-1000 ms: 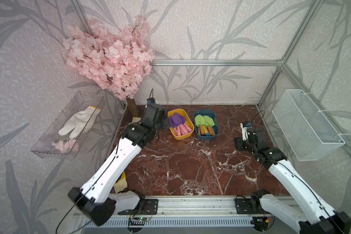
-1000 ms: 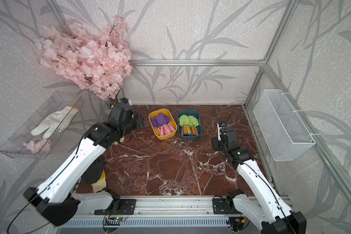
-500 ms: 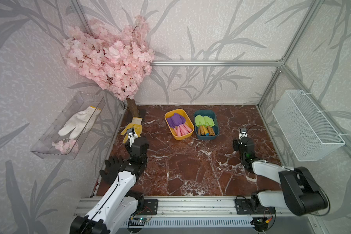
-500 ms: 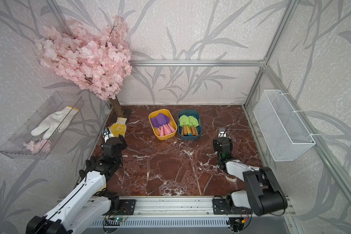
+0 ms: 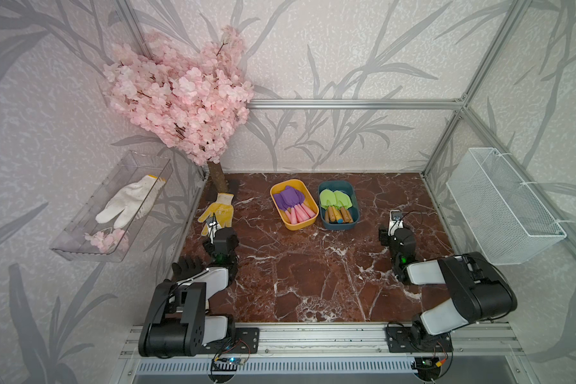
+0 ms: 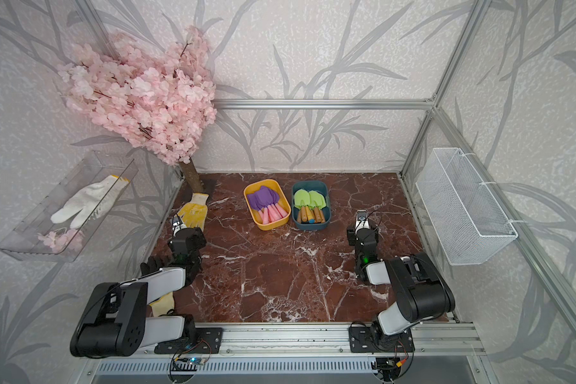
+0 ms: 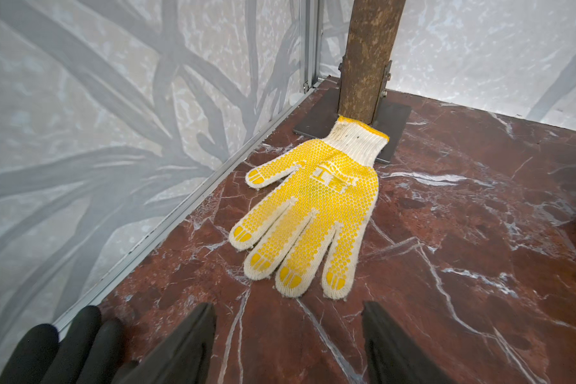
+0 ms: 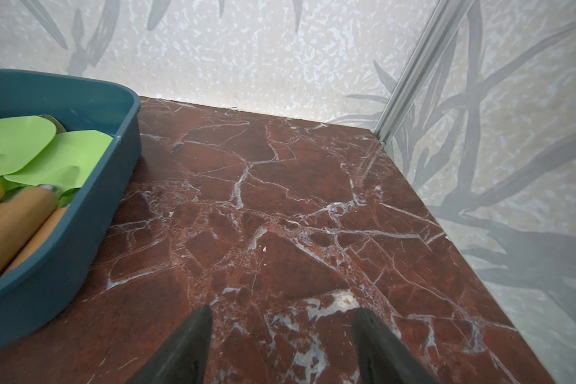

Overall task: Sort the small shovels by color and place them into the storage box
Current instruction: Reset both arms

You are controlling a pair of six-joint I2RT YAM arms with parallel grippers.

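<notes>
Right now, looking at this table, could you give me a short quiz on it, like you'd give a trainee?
1. True or false: the purple shovels lie in the yellow tub.
2. What lies just ahead of the left gripper? A) a spoon B) a yellow glove C) a cup
3. Fill in: the green shovels lie in the ____ tub.
Key: 1 true; 2 B; 3 teal, the teal tub.
</notes>
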